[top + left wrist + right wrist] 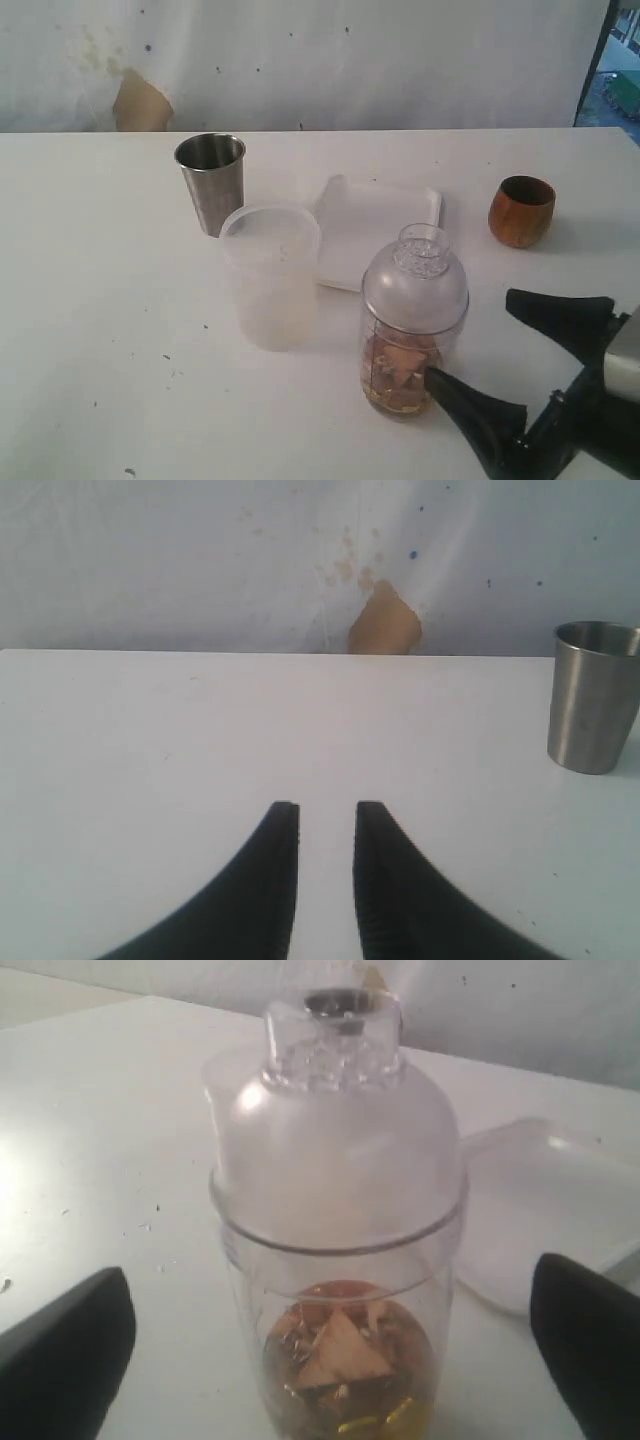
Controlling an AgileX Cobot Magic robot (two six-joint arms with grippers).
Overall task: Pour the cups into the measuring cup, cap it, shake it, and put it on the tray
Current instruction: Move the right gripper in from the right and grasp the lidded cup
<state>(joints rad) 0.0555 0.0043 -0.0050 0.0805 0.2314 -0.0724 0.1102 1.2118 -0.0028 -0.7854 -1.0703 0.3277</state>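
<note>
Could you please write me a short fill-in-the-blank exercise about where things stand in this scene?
1. The measuring cup stands on the ___, not on the tray.
2. The right gripper has its jaws ___ on either side of the cocktail shaker.
3. The brown cup is made of ___.
Missing words: table; open; wood.
</note>
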